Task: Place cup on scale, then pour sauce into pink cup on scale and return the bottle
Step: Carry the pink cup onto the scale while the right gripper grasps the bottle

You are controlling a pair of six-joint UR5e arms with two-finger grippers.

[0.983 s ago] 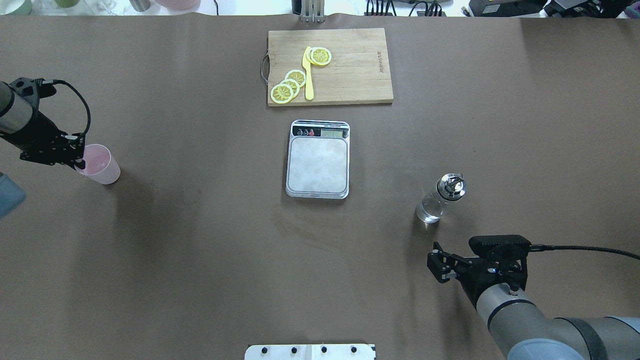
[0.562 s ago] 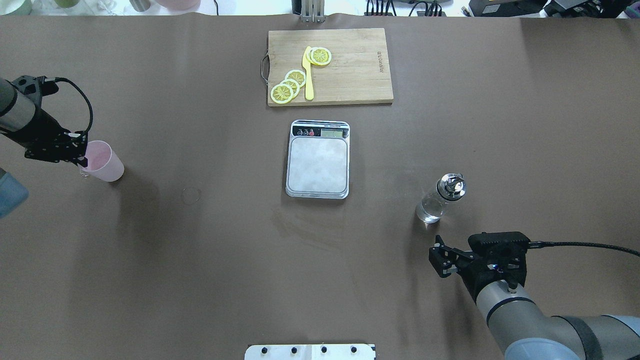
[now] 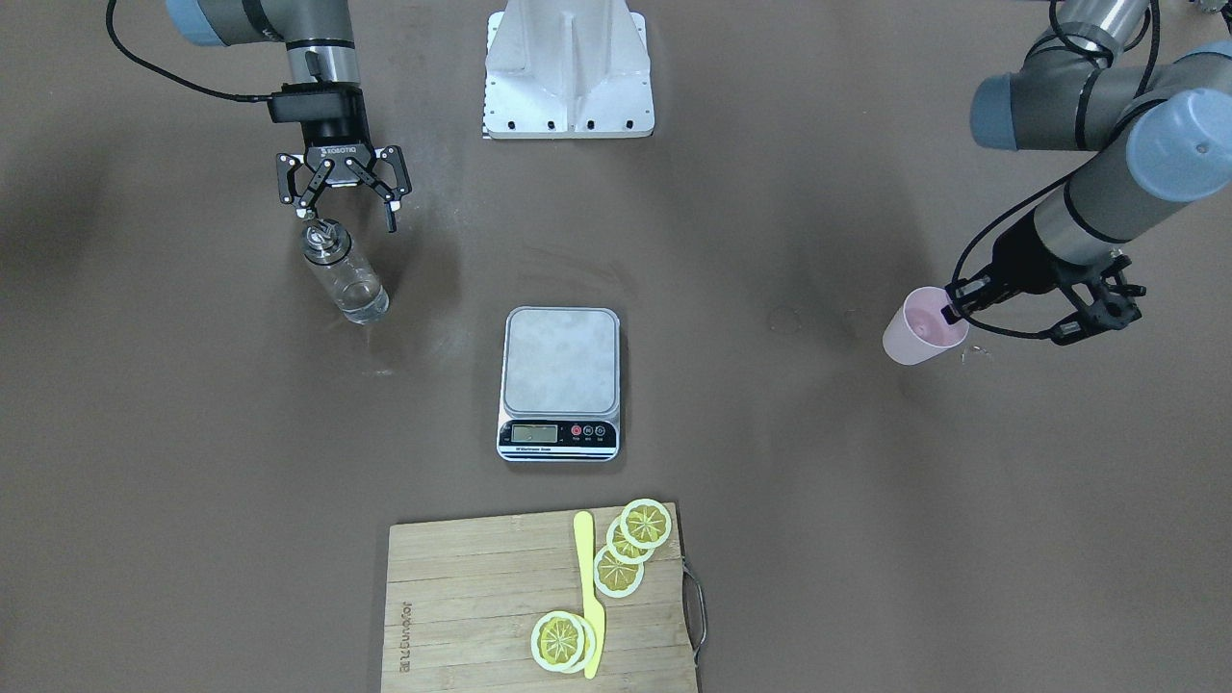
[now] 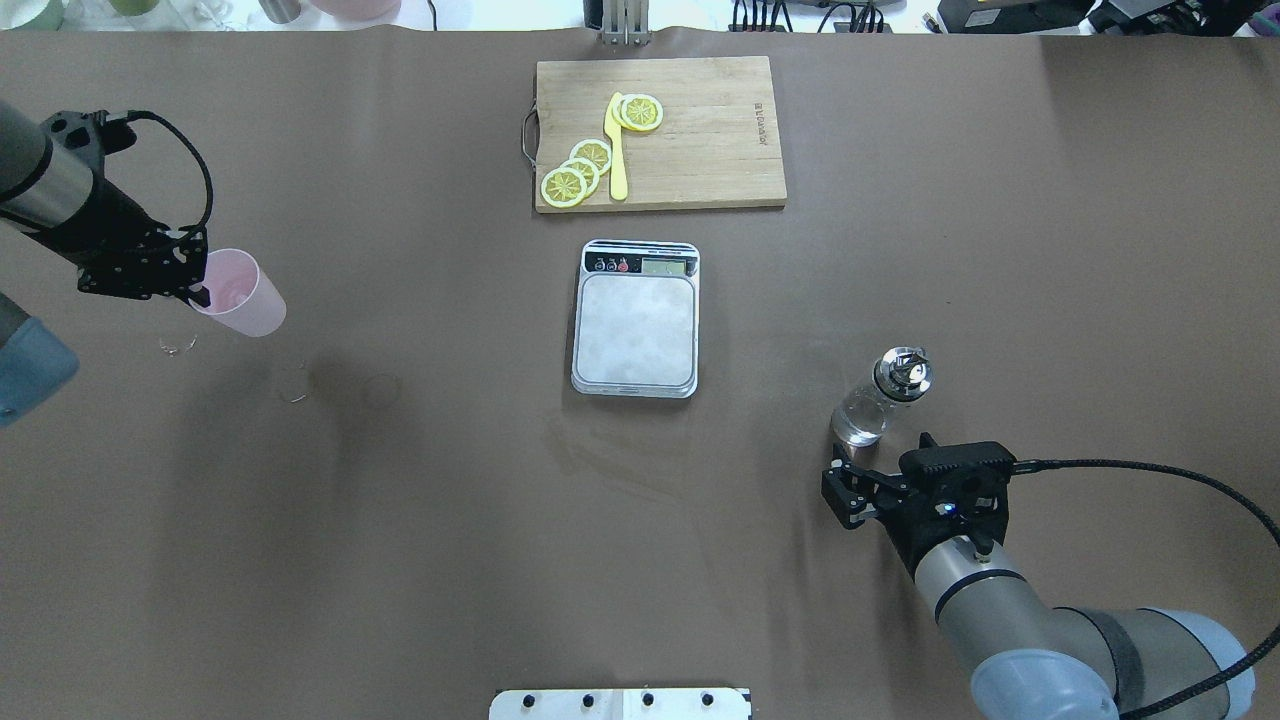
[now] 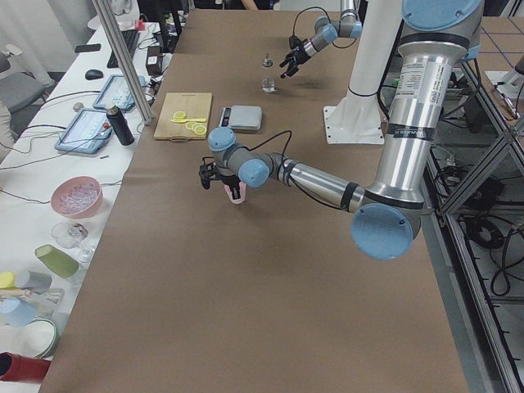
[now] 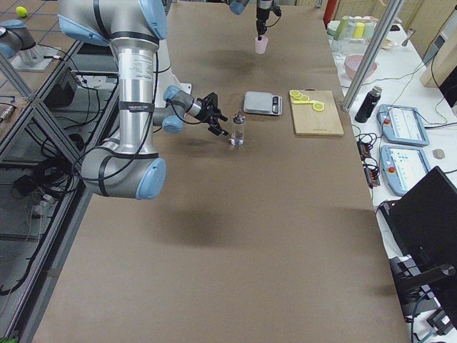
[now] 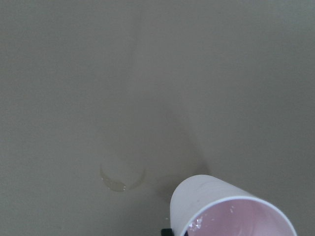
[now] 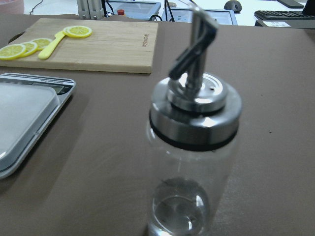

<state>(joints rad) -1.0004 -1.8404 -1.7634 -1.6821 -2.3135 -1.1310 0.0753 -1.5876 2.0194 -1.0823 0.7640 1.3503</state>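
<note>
**Pink cup held at the table's left end, scale and bottle waiting**

The cup (image 4: 243,295) is small, pale pink, tapered and has no handle. The left gripper (image 4: 203,296) is clamped on its rim, with one finger inside the mouth. The cup hangs tilted, its open mouth turned toward the gripper, and it appears raised off the brown table (image 4: 450,500). It is at the robot's left end of the table, well apart from the scale (image 4: 636,320). A faint wet ring (image 7: 122,179) marks the table just beside the cup.

The scale sits at the middle of the table. Its grey steel platform shows from edge to edge, and its black panel of buttons and display faces away from the robot.

On the robot's right stands the bottle (image 4: 872,405). It is clear glass and upright, with a shiny silver pour-spout cap (image 8: 196,105). A little clear sauce (image 8: 179,206) sits at its bottom. The right gripper (image 3: 345,219) hovers just behind the bottle with its jaws spread wide, gripping nothing.

Beyond the scale, and apart from it, lies a wooden cutting board (image 4: 700,130). It carries lemon slices (image 4: 580,170) and a yellow knife (image 4: 617,150).
</note>
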